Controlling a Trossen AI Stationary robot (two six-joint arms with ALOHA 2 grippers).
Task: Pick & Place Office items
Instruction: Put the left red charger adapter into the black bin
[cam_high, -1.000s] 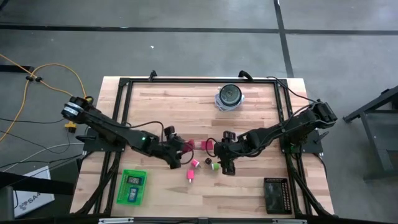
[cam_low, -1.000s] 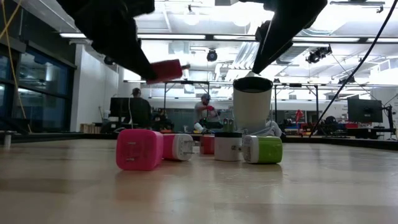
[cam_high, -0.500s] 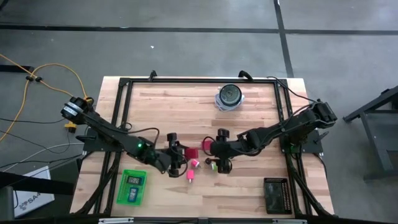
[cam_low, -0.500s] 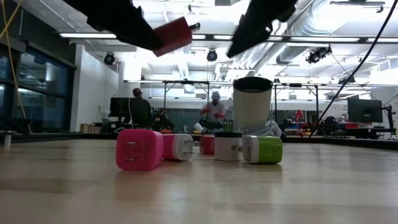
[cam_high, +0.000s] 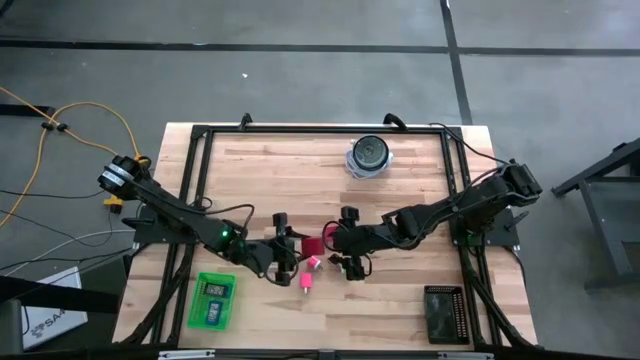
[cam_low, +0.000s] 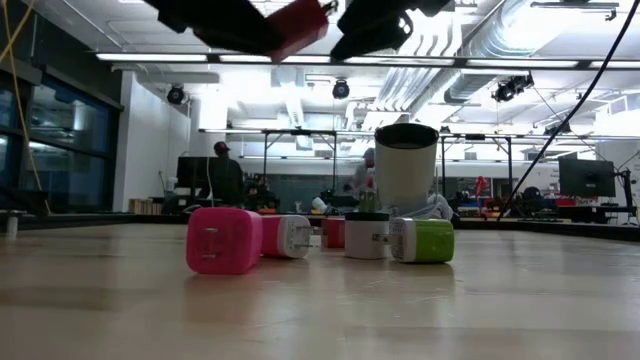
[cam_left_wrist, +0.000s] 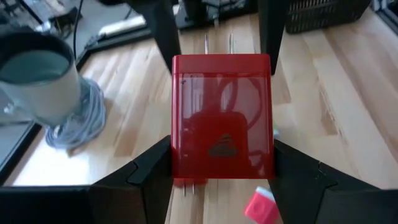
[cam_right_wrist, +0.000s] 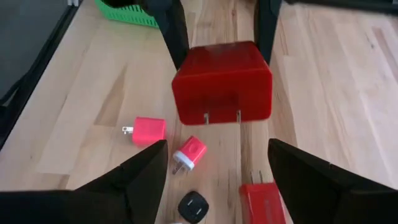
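The left gripper, fingers clamped on the red charger block, has lifted it higher above the counter toward the right gripper, fingers wide apart, suggesting a handover.

Red charger block, glossy, square-faced, two metal prongs, up off the table between my left fingers, tilted, prongs toward my right side. On the wood below: pink plug cube nearest the low camera, lying on its side; a pink-and-white plug a little behind it; a white plug and a green-and-white one side by side; a small red piece behind; a black bit close by.
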